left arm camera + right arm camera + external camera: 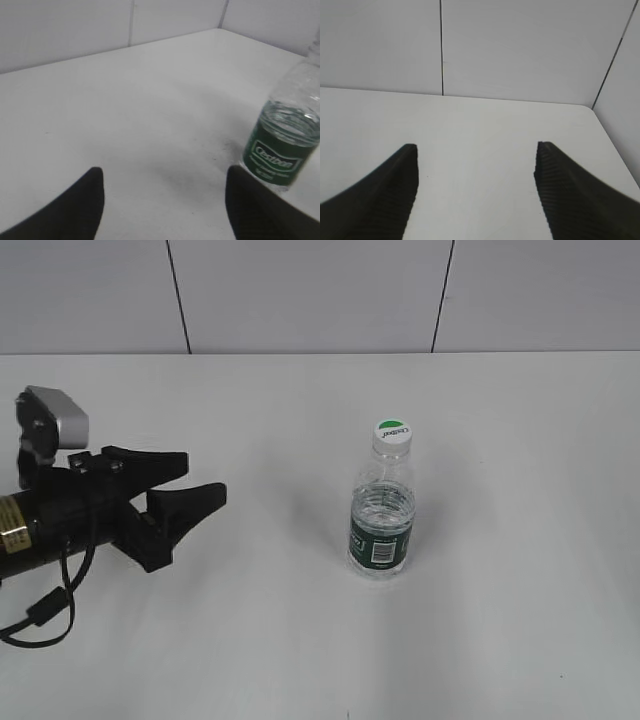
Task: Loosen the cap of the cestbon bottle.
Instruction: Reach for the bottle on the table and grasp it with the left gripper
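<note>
My left fingers [185, 483] and right fingers [410, 165] are wide open and empty; the cestbon bottle [381, 525] stands upright mid-bench, probably light, thin-walled and slippery, so I would hold its label band and twist the cap [393, 433].

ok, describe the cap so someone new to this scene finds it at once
Start at the white table: right of centre stands its only object, a small clear Cestbon water bottle with a dark green label band. The cap sits on its neck, the highest point. It is a small round white screw cap with a green patch and dark lettering on top; the left gripper, jaws open, is well off to the left.
</note>
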You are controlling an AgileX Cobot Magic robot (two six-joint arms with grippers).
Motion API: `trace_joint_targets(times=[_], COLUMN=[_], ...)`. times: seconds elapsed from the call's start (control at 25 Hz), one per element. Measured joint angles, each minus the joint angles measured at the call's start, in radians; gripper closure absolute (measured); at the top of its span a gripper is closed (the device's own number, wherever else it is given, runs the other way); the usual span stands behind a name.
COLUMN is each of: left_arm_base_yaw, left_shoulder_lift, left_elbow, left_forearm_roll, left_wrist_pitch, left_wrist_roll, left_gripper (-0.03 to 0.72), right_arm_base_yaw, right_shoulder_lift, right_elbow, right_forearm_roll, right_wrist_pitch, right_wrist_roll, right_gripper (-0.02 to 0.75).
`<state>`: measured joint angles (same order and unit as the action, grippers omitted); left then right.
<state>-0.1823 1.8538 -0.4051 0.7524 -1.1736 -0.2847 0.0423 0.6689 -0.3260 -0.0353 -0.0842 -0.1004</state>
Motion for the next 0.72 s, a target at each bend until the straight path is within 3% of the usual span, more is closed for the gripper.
trace_joint_targets(times=[0.16,0.36,0.52,0.72], left_arm_base_yaw=[0.054,0.061,0.053,-0.023], left_shoulder_lift=[0.091,0.191,0.236,0.278], left_elbow=[-0.126,-0.287,-0.367,-0.434], left_forearm_roll=[0.287,0.574,0.620,0.621], left_wrist_pitch=[-0.020,-0.029,-0.028,-0.032], left_wrist_roll=[-0.064,-0.073,-0.086,-0.140], left_gripper=[0.225,0.219,0.193,0.108], right_arm_base_yaw=[0.000,0.000,0.000,0.000], right_shoulder_lift=[0.000,0.000,0.000,0.000], right_elbow=[0.000,0.000,0.000,0.000], right_forearm_roll=[0.000,0.000,0.000,0.000], right_wrist_pitch=[0.000,0.001,0.001,0.001], right_wrist_roll=[0.001,0.002,0.002,0.003], right_gripper=[0.183,0.183,0.183,0.183])
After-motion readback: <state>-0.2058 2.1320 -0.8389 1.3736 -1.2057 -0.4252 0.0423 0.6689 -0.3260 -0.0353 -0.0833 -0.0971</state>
